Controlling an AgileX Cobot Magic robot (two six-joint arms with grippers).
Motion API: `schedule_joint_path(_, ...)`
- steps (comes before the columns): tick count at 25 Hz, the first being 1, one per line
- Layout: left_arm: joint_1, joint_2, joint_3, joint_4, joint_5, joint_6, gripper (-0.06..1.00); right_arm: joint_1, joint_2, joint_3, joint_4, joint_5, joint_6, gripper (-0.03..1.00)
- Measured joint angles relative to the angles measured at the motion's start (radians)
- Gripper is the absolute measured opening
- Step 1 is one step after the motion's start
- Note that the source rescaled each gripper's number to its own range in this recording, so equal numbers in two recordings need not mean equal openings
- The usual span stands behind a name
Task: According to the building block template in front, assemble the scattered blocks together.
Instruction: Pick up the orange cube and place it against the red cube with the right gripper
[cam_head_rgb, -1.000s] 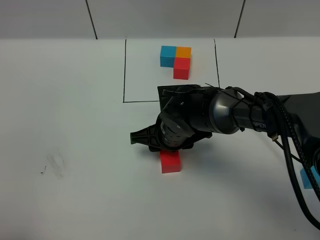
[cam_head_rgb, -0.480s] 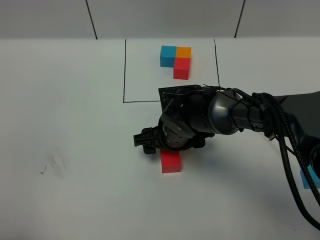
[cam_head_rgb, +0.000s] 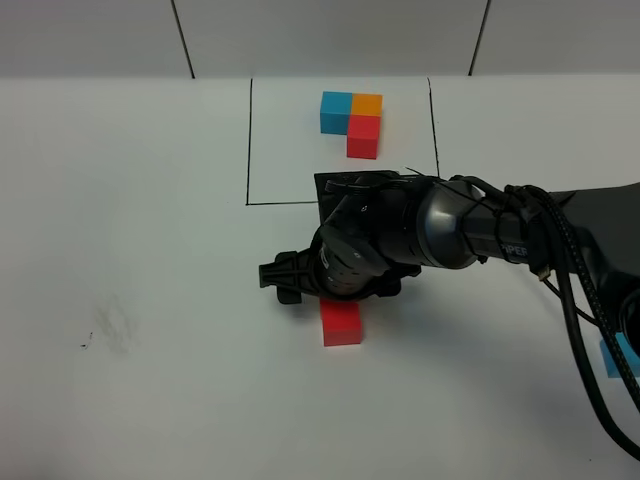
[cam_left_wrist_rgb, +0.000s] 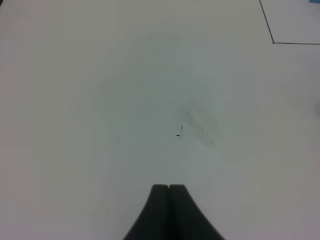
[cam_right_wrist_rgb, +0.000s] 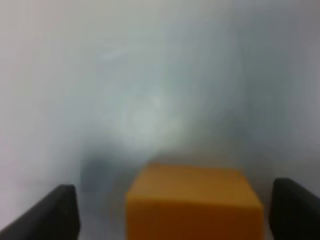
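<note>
The building block template (cam_head_rgb: 352, 120) lies inside a thin black-line rectangle at the back: blue and orange abreast, red below the orange. A loose red cube (cam_head_rgb: 340, 325) sits mid-table, just in front of my right arm (cam_head_rgb: 400, 240). That arm hides the orange cube from above. In the right wrist view the orange cube (cam_right_wrist_rgb: 194, 205) rests on the table between the fingers (cam_right_wrist_rgb: 60, 212) of my right gripper (cam_right_wrist_rgb: 176, 192), which stands open with gaps on both sides. A loose blue cube (cam_head_rgb: 611, 357) peeks out at the far right edge behind cables. My left gripper (cam_left_wrist_rgb: 168, 190) is shut on nothing.
Black cables (cam_head_rgb: 575, 300) trail from the right arm to the right edge. The white table (cam_head_rgb: 150, 250) bears a faint grey smudge (cam_head_rgb: 105, 330) at the left, also seen as a smudge (cam_left_wrist_rgb: 200, 125) ahead of the left gripper. The rectangle's corner (cam_left_wrist_rgb: 274, 42) shows in the left wrist view.
The right gripper's fingers have spread wider around the orange cube, and its dark side tip shifted slightly. The arm itself barely moved and the red cube stayed put.
</note>
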Motion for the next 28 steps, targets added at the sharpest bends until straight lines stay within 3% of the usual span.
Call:
schedule_joint_path(20, 0.0, 0.0, 0.0, 0.0, 0.0, 0.0, 0.0, 0.0, -0.003, 0.001, -0.056, -0.001, -0.036, 0.83)
schedule_joint_path(28, 0.0, 0.0, 0.0, 0.0, 0.0, 0.0, 0.0, 0.0, -0.102, 0.003, -0.088, -0.002, -0.041, 0.83)
